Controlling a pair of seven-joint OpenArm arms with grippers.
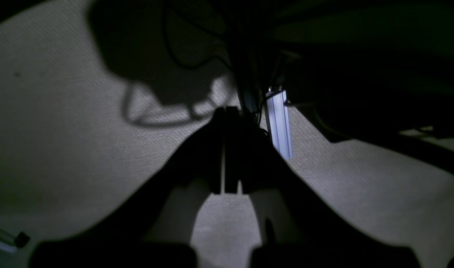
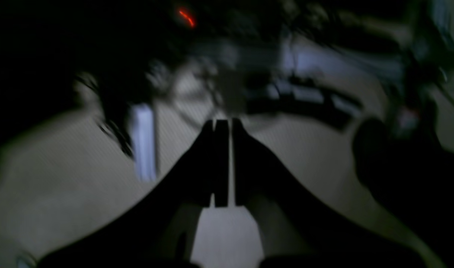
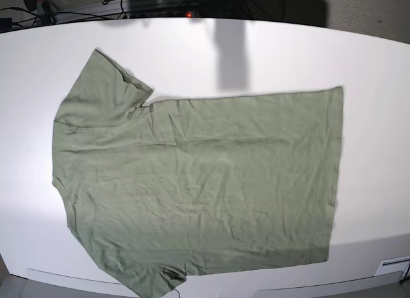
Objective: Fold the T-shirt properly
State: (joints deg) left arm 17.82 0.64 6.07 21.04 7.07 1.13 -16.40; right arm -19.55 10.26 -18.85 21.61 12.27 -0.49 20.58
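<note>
No readable text, label, brand, number or sign was found in any of the three views. The T-shirt [image 3: 198, 182] was seen lying plain side up on the counter [image 3: 371, 67], and both wrist views were too dark and blurred for lettering.

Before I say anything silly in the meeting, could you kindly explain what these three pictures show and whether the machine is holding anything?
This is a two-armed robot meant to fold clothing. The bright picture comes from a fixed camera looking down on a white table, where an olive-green T-shirt lies spread flat, sideways, its sleeves toward the left of the picture and its hem toward the right. Neither arm appears in that view.

The two dark pictures come from cameras mounted on the robot's wrists, each looking along its own pincer. The left gripper and the right gripper both have their jaws shut, with nothing between them. Both hang above a pale textured surface, away from the shirt. The right wrist picture is blurred.
</note>
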